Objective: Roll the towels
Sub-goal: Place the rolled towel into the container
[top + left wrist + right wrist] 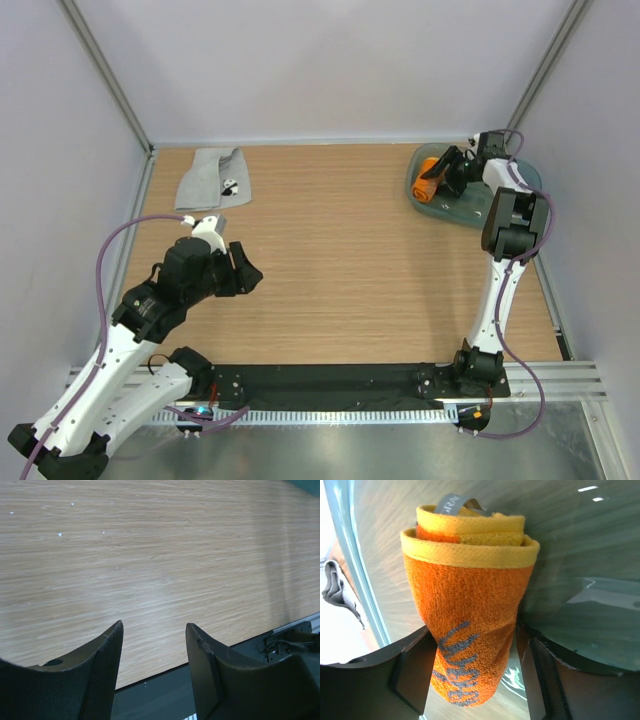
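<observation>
Wood-grain tabletop [340, 255], pale walls [330, 60]; grey towel [210, 178] far-left, tub [462, 213] far-right.

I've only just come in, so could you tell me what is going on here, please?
Two robot arms are rolling towels. The right hand has a finger on either side of a rolled orange towel in the tub at the far right; I cannot tell whether it grips it. The left hand hangs open and empty above the table. The grey towel lies at the far left, not yet rolled.
</observation>
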### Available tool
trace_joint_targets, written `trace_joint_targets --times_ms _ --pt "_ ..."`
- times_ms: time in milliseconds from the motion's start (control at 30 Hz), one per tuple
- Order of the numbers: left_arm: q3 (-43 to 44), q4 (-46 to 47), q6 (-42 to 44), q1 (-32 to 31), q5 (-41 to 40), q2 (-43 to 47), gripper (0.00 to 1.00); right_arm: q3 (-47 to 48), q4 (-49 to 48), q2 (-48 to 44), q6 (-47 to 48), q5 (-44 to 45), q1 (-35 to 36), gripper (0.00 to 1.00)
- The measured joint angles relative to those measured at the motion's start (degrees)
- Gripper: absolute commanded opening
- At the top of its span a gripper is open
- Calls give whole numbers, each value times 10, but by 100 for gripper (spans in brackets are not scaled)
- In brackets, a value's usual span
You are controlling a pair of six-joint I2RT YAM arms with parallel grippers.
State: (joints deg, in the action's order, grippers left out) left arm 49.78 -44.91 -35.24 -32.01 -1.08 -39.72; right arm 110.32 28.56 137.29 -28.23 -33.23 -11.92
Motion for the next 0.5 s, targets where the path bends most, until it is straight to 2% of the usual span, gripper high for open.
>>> trace_joint_targets --times_ms 333,400,467,500 --pt "0 0 0 1 -3 0 54 32 92 -6 21 53 0 79" --pt "0 0 0 1 -4 0 54 35 109 -9 24 68 0 82" --pt "0 0 0 2 -4 0 54 36 123 -14 26 78 0 93" --pt "0 0 0 2 -4 0 54 36 130 -17 26 81 0 95"
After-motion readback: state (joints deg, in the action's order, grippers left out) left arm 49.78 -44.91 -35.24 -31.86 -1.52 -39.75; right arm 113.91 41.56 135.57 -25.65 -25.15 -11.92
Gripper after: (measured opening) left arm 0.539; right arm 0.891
